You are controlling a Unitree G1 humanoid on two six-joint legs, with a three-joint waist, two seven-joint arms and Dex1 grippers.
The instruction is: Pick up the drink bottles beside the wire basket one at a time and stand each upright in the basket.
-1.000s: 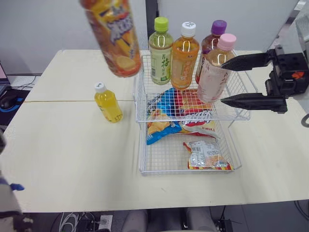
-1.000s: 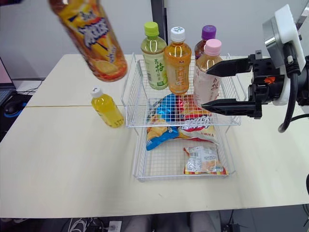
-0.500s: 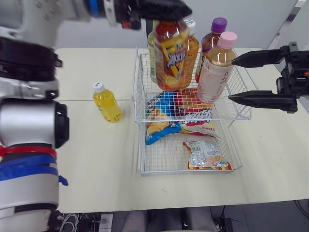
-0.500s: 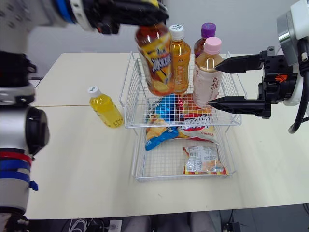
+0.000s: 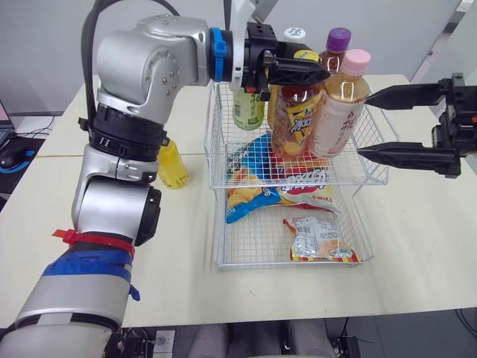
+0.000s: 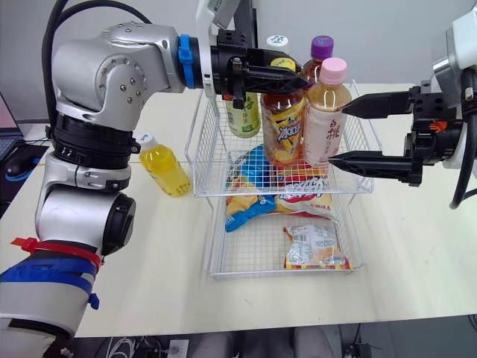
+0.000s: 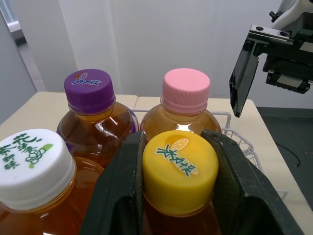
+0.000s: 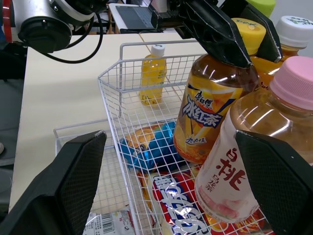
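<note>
Left gripper [image 5: 297, 72] is clamped on the neck of the iced-tea bottle [image 5: 294, 112], one finger on each side just under its yellow cap. The bottle hangs straight below the gripper, close to upright, inside the upper tier of the wire basket [image 5: 350, 182]. Its base is down at the tier's wire floor, and I cannot tell whether it is resting on it.

I judge this to be the placing step. The pink-capped bottle [image 5: 339, 104] is just beside the gripper, and the white-capped bottle [image 5: 294, 33] and purple-capped bottle [image 5: 337, 41] stand close behind it. So the next move calls for settling the base, parting the fingers only a little, and lifting straight up.

Right gripper [image 6: 337, 135] has its fingers wide apart and holds nothing, just beside the pink-capped bottle.

One small yellow bottle [image 6: 165, 168] stands on the desk [image 5: 119, 239], below the left arm and outside the basket. I'd fetch it after this one.
</note>
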